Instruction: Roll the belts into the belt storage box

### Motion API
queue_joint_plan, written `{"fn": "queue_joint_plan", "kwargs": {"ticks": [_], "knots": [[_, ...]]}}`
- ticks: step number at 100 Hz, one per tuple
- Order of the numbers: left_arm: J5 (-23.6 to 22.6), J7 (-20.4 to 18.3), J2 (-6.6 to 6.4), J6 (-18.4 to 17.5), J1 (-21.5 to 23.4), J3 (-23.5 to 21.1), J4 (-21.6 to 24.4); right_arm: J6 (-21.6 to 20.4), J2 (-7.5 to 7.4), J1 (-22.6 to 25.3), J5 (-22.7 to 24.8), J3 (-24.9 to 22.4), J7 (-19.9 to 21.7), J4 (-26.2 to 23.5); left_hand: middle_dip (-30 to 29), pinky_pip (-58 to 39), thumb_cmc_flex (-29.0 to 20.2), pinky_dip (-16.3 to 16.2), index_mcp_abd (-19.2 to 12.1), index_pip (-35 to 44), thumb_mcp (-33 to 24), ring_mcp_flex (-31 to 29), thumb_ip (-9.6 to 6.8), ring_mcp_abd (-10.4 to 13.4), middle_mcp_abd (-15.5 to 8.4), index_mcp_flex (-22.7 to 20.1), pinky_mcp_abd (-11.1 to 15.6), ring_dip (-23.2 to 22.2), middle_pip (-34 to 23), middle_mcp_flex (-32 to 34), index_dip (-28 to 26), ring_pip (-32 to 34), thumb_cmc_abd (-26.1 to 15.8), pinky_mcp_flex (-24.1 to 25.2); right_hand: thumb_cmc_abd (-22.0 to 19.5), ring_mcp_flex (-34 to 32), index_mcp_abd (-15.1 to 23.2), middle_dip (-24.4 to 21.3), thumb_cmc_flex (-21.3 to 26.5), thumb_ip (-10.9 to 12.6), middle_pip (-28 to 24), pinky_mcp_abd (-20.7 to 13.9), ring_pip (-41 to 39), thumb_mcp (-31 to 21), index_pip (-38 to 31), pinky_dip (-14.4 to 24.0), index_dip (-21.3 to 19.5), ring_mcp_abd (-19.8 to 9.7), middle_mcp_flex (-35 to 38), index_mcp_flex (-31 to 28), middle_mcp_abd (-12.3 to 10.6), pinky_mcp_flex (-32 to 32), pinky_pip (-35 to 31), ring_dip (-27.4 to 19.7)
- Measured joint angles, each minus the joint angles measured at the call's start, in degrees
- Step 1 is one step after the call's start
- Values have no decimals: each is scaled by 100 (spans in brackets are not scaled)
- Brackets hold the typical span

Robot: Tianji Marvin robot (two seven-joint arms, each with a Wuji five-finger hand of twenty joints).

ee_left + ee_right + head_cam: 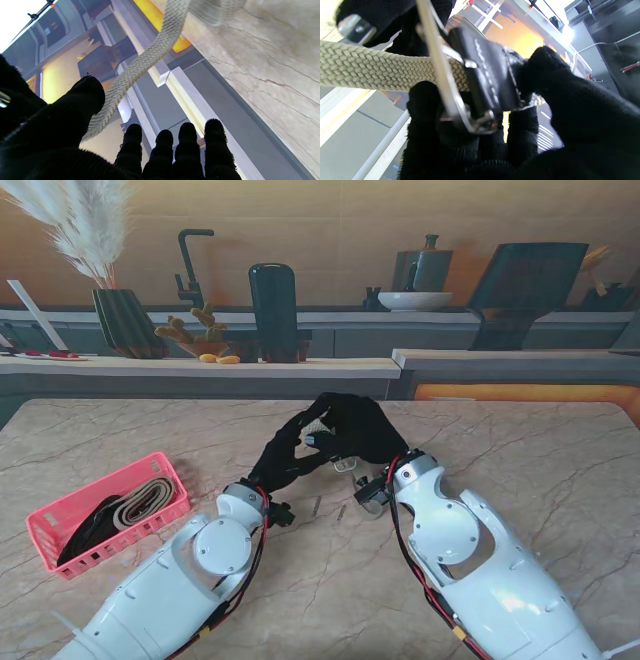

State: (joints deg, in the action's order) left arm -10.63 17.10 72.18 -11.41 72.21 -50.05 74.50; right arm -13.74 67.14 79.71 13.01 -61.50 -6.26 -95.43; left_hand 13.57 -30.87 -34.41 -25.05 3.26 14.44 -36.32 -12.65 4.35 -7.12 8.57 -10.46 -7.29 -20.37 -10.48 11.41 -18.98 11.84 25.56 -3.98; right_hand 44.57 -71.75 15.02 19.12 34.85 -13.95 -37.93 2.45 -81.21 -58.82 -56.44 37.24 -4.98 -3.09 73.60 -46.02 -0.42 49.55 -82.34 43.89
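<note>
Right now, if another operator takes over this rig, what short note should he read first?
Right hand: shut on the buckle end of the woven belt.
Left hand: thumb touches the strap; its grip is unclear, four fingers are straight.
Both hands are above the table's middle.
Pink storage box, on the left, already holds belts.
Left: finish rolling this belt and put it in the box.

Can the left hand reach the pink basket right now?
Probably yes: the basket sits on the left, with bare table before it. But the left hand seems busy with the belt.
</note>
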Motion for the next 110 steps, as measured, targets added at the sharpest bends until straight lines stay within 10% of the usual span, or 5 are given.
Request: {"fn": "queue_joint_plan", "kwargs": {"ticks": [41,62,77,110], "knots": [[468,550,300,-367,112,191,53,233,115,62,-187,0,-309,-1,285,-957,-1014,202,-321,2044,-115,-1042,0,381,-757,-677,7,130,-975,2213,-615,598,-913,-394,-134,0,0,-1,0,-31,0,-3,0,129,3,-69,-40,0,-1,8,-3,-176,-1,-52],[1066,546,399,-371,205,200,138,300,150,77,-199,-11,-410,14,864,-1242,-2428,203,-573,2816,1511,-1560,140,437,-958,-1387,-53,130,-1053,3367,-664,811,-1029,-532,-177,0,0,-1,-1,-34,0,-5,5,175,16,-70,-41,0,-1,15,-6,-228,-1,-76],[1572,355,410,-416,339,130,304,353,191,84,-196,-19,-582,55,1276,-1458,-3258,203,-794,3245,2908,-2104,140,444,-962,-1834,-83,102,-992,3990,-662,1075,-1423,-713,-179,0,0,-1,0,-35,0,-6,274,192,30,-72,-52,0,-4,15,-6,-414,124,-218],[1827,-118,288,-491,586,-18,626,469,234,104,-172,-38,-731,127,2933,-1957,-3566,-86,-800,3525,3114,-2695,138,-9,-681,-1985,-258,-1129,-1681,4271,-979,2065,-1413,-996,-179,1007,0,527,-1,-40,-508,333,1087,184,30,-140,-21,150,-603,11,8,-1955,1194,-205]]}}
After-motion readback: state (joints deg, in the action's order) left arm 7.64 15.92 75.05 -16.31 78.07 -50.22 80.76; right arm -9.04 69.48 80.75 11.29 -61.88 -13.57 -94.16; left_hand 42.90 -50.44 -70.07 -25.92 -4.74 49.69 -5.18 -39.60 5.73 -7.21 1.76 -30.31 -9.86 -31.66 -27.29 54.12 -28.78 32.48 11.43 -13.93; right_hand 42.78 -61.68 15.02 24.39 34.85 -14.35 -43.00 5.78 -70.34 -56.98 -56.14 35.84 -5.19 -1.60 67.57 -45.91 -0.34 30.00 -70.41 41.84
